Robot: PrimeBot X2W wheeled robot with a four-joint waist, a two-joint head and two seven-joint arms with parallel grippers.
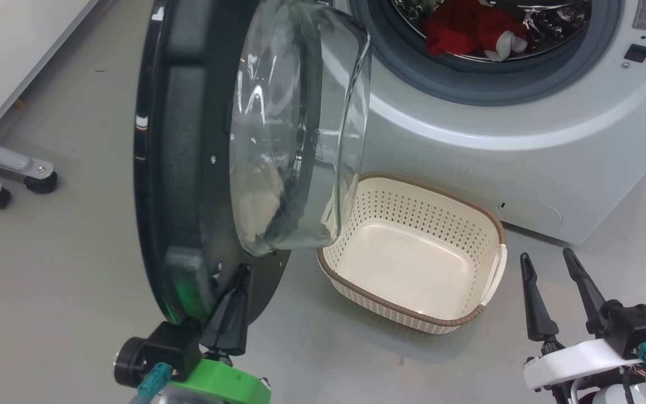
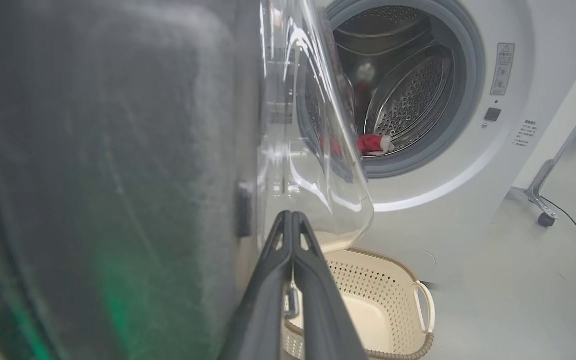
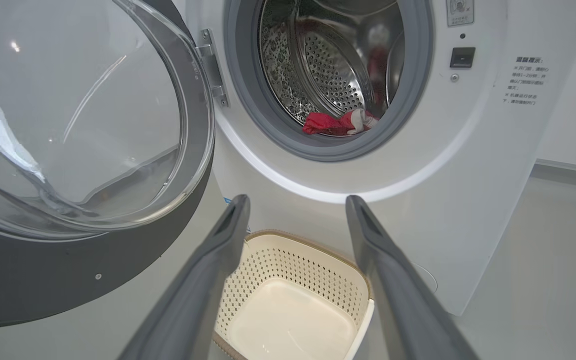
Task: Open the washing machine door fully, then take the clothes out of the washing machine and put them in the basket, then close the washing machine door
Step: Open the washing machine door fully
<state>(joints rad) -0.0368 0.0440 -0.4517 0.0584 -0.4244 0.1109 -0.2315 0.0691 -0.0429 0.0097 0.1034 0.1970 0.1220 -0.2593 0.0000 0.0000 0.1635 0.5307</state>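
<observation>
The washing machine (image 1: 525, 140) stands with its round black door (image 1: 188, 168) swung out about square to its front, glass bowl (image 1: 300, 129) facing right. Red clothes (image 1: 469, 28) with white trim lie low in the steel drum, also visible in both wrist views (image 2: 370, 144) (image 3: 338, 122). The cream basket (image 1: 413, 216) sits empty on the floor below the opening. My left gripper (image 1: 241, 270) is shut, its tips against the door's inner face near the lower edge (image 2: 292, 215). My right gripper (image 1: 550, 258) stands open to the right of the basket (image 3: 288, 237), holding nothing.
Grey stand legs on castors (image 1: 9, 168) sit on the floor at the far left, by a white wall. Another castor leg (image 2: 548, 215) and a cable lie right of the machine. Bare grey floor surrounds the basket.
</observation>
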